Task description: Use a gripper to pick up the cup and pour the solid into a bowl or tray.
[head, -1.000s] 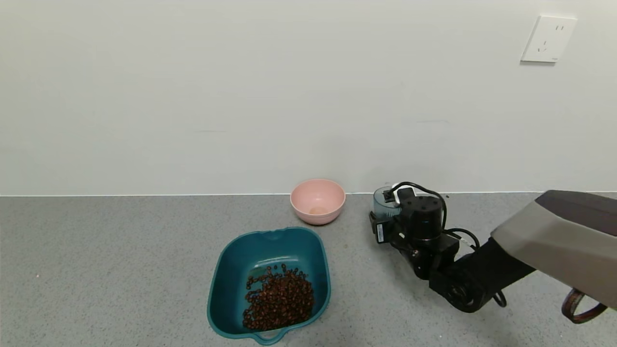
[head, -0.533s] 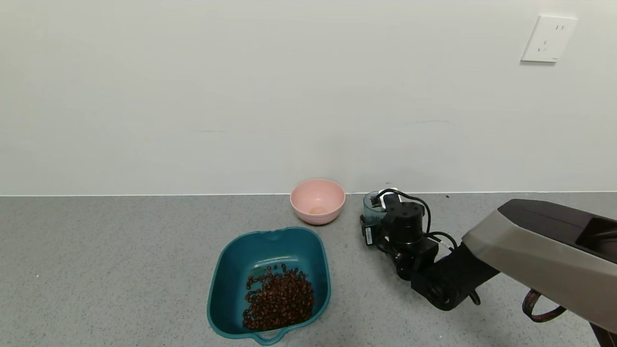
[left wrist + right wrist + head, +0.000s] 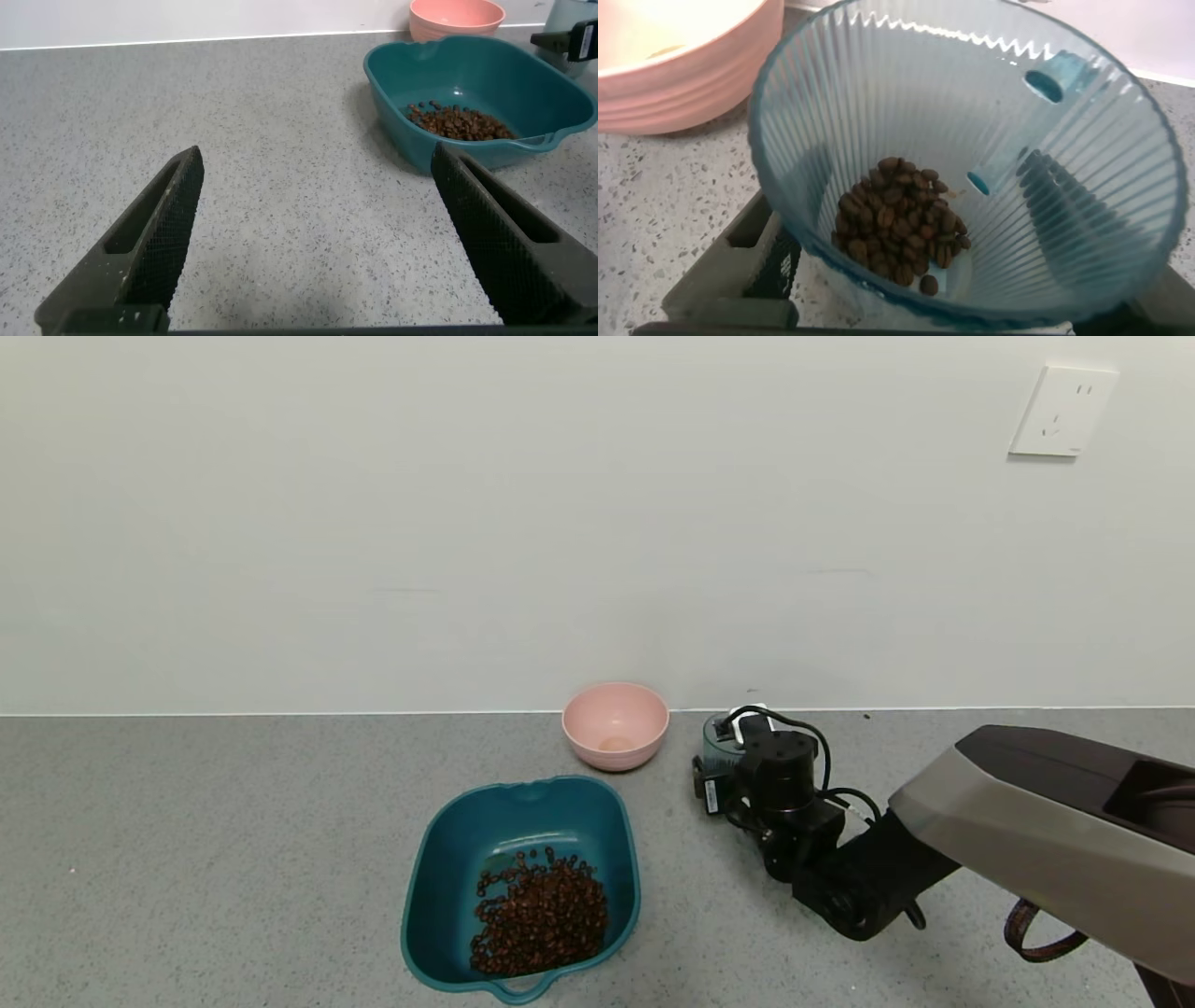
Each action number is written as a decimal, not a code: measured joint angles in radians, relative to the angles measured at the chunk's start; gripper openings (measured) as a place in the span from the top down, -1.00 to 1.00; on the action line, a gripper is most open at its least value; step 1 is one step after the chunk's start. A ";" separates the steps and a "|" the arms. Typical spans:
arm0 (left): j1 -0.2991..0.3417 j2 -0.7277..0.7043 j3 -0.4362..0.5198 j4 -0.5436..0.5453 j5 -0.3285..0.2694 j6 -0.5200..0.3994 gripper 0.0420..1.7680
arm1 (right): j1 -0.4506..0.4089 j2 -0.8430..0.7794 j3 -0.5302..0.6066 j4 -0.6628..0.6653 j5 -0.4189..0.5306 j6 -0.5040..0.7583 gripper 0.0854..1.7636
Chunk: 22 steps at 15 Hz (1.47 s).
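My right gripper point(image 3: 721, 767): at the cup point(image 3: 971, 159), just right of the pink bowl point(image 3: 615, 724); whether it is clamped is unclear.
Cup: upright, some beans point(image 3: 896, 224) inside.
Teal tub point(image 3: 439, 859): more beans, nearer me.
My left gripper point(image 3: 327, 243): jaws apart, holding nothing.

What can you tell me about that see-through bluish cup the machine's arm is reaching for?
The cup is a small translucent blue-green tumbler that looks like plastic, with fine vertical ribs around its wall and a small tab at the rim. It stands upright on the grey speckled counter, just right of the pink bowl, near the wall. A small heap of coffee beans covers part of its bottom. The right gripper is at it, one dark finger beside its base; whether it is clamped is unclear.
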 joint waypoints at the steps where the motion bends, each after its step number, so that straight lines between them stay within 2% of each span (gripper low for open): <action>1: 0.000 0.000 0.000 0.000 0.000 0.000 -0.98 | 0.000 0.000 0.003 -0.001 0.000 0.000 -0.78; 6: 0.000 0.000 0.000 0.000 0.000 0.000 -0.98 | -0.005 -0.028 0.031 0.016 0.018 0.002 -0.85; 11: 0.000 0.000 0.000 0.000 0.000 0.000 -0.98 | -0.002 -0.110 0.139 0.028 0.094 0.008 -0.89; 15: 0.000 0.000 0.000 0.000 0.000 0.000 -0.98 | -0.001 -0.241 0.256 0.103 0.169 0.022 -0.91; 18: 0.000 0.000 0.000 0.001 0.000 0.000 -0.98 | 0.001 -0.387 0.327 0.203 0.184 0.029 -0.92; 22: 0.000 0.000 0.000 0.000 0.000 0.000 -0.98 | 0.002 -0.646 0.366 0.478 0.202 0.029 -0.92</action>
